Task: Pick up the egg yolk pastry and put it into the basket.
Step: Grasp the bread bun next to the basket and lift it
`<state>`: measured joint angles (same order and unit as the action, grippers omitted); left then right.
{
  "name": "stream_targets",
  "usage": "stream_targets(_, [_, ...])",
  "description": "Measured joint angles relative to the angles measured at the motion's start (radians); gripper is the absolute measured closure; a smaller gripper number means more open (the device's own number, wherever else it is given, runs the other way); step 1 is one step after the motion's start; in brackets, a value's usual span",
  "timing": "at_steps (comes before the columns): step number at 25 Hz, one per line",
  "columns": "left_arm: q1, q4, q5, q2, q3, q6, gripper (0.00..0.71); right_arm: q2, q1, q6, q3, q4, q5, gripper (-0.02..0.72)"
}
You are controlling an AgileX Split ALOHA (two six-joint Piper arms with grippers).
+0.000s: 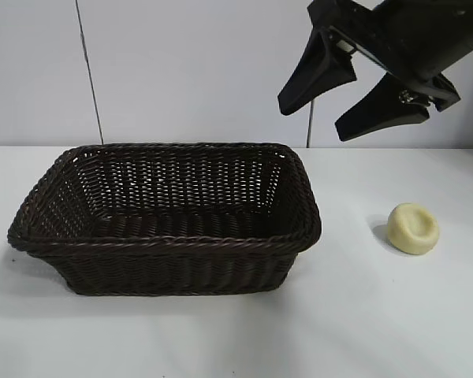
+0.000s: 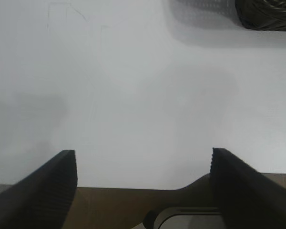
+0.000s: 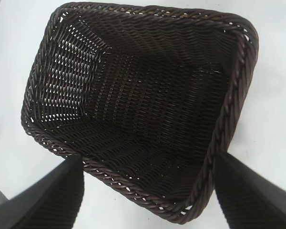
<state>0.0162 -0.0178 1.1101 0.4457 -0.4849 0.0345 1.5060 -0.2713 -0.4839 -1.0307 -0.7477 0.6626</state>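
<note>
The egg yolk pastry [image 1: 414, 228] lies on the white surface [image 1: 221, 339], dimple up, well apart from the basket [image 1: 165, 240] and at about 3 o'clock from it in the exterior view. The basket sits at the middle-left of that view, its long axis running from 9 to 3 o'clock, and nothing shows inside it.

Only 1 arm appears in the exterior view. The right claw [image 1: 355, 98] hangs high in the upper right, released, its 2 jaws spread wide with nothing between them, tips pointing down and toward 8 o'clock. From it the pastry lies at roughly 5 o'clock and far below, so the bun is off to the claw's outer side, not under it. The right wrist view confirms this: between the spread jaws it shows only the basket's woven floor and braided rim, and no pastry, so the claw is aimed at the basket and away from its target.

The left claw [image 2: 143, 179] is also released and empty. Its wrist view shows bare surface, with a dark corner of the basket at the far edge. It does not appear in the exterior view.

The pastry is not yet picked up. Judging from these views, the right arm is the nearer one, and its next move needs a swing toward 5 o'clock and a descent to straddle the bun.
</note>
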Motion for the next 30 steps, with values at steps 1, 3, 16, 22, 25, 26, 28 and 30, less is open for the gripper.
stream_targets(1, [0.0, 0.001, 0.0, 0.0, 0.0, 0.0, 0.151, 0.0, 0.0, 0.009, 0.0, 0.002, 0.002, 0.155])
stream_targets(3, [0.0, 0.001, -0.001, -0.004, 0.0, 0.0, 0.151, 0.0, 0.0, 0.029, 0.0, 0.012, 0.004, 0.155])
stream_targets(16, [0.0, 0.001, 0.021, -0.458, -0.003, 0.0, 0.151, 0.0, 0.015, 0.187, 0.0, 0.219, 0.024, 0.155])
stream_targets(22, [0.0, 0.001, 0.021, -0.458, -0.003, 0.0, 0.151, 0.021, 0.14, 0.207, -0.001, 0.239, 0.03, 0.155])
stream_targets(25, [0.0, 0.001, 0.021, -0.458, -0.003, 0.0, 0.151, 0.052, 0.214, 0.207, -0.015, 0.245, 0.053, 0.155])
stream_targets(26, [0.0, 0.001, 0.021, -0.458, -0.003, 0.0, 0.151, 0.06, 0.239, 0.207, -0.017, 0.247, 0.054, 0.155])
stream_targets(28, [0.0, 0.001, 0.021, -0.458, -0.003, 0.0, 0.151, 0.076, 0.279, 0.207, -0.018, 0.248, 0.053, 0.155])
stream_targets(30, [0.0, 0.001, 0.021, -0.458, -0.003, 0.0, 0.151, 0.084, 0.297, 0.207, -0.018, 0.252, 0.051, 0.155])
